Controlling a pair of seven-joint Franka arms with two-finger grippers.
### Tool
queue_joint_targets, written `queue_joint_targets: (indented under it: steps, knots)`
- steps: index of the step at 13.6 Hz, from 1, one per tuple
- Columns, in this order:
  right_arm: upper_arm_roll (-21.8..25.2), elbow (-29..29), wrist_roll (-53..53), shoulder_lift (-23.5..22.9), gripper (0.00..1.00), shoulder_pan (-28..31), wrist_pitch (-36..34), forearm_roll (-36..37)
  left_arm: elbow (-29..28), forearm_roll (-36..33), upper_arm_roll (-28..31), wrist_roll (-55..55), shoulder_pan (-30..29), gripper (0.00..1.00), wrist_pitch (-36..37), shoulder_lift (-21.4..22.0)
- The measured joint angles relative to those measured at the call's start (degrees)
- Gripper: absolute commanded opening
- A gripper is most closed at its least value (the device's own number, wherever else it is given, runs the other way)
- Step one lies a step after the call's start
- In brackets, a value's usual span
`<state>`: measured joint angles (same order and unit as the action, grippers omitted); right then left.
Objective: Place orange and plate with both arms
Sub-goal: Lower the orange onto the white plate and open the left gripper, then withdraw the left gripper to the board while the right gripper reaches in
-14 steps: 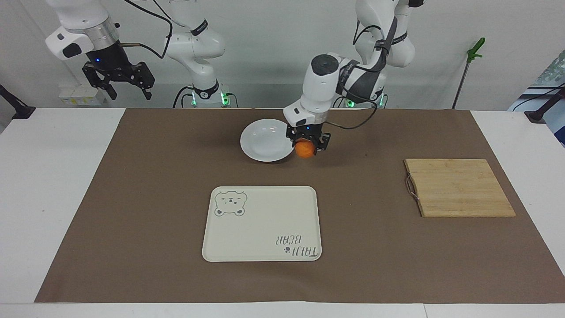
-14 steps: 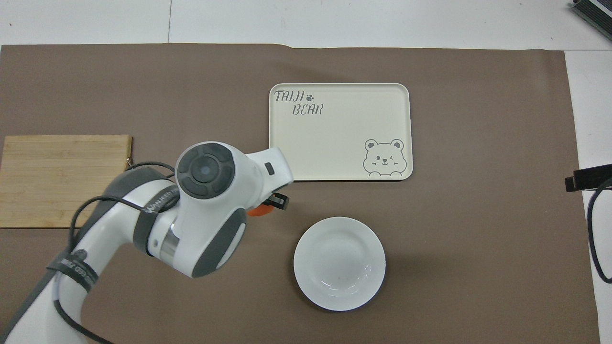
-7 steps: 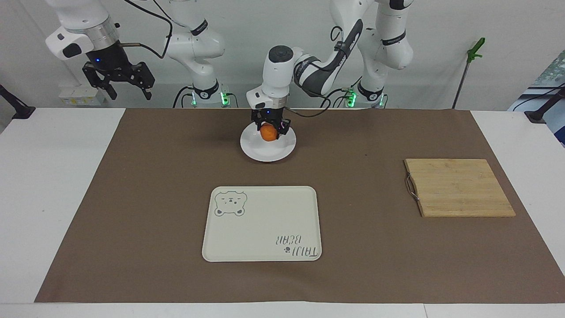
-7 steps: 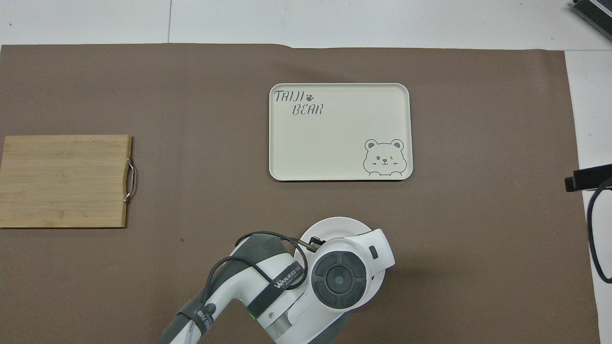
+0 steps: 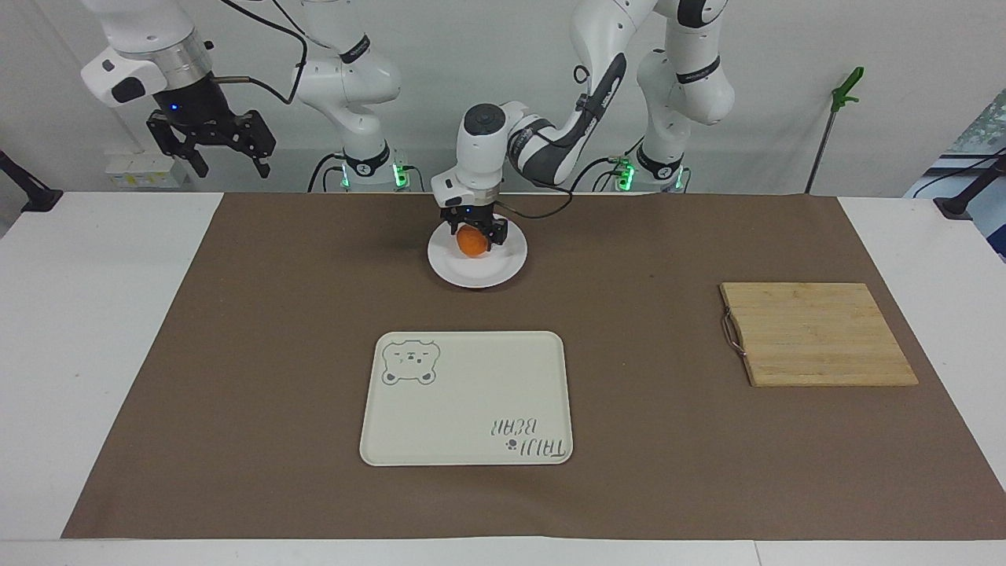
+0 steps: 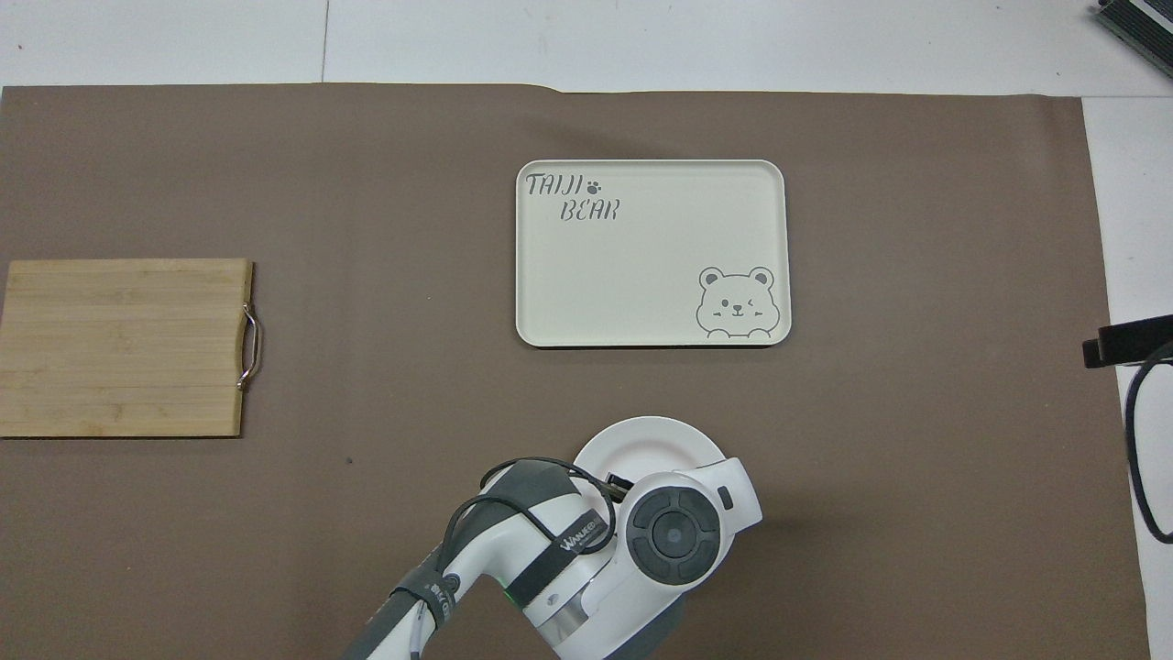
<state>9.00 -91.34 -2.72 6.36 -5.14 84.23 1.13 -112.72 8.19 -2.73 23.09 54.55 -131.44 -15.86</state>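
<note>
The white plate [image 5: 491, 271] sits on the brown mat near the robots, midway between the two arms. My left gripper [image 5: 472, 238] is opening around the orange [image 5: 471, 244], low over the plate's middle; I cannot tell whether the orange touches the plate. In the overhead view the left arm covers the orange and most of the plate [image 6: 641, 433]. My right gripper [image 5: 232, 163] is open and empty and waits high over the table's edge at the right arm's end.
A cream tray with a bear drawing [image 5: 464, 401] [image 6: 651, 252] lies farther from the robots than the plate. A bamboo cutting board [image 5: 817, 334] [image 6: 124, 346] lies toward the left arm's end of the table.
My left gripper has carried the orange from beside the plate to over its middle and lowered it a little. The right arm has not moved.
</note>
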Motion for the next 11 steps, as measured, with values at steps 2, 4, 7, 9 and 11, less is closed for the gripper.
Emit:
queue_joint_targets:
  steps: [2,4,7,9,11]
  knots:
    - [0.00,-0.01,0.00,0.00,1.00,0.00,0.00,0.00,0.08,0.15,0.52,0.07,-0.60,1.00,1.69,0.55]
    - [0.00,-0.01,0.00,0.00,1.00,0.00,0.00,0.00,0.29,0.18,1.01,-0.12,-3.40,1.00,4.55,2.20]
    - [0.00,-0.09,0.00,0.00,1.00,0.00,0.00,0.00,0.50,0.17,1.51,-0.73,-9.01,1.00,9.26,6.58]
    - [0.00,-0.21,0.00,0.00,1.00,0.00,0.00,-0.16,0.44,-1.71,1.69,-1.18,-12.66,1.00,11.74,8.65]
    - [-0.01,-0.34,0.00,0.01,1.00,-0.01,-0.11,-0.74,0.27,-5.94,1.77,-1.19,-16.36,1.00,12.68,9.13]
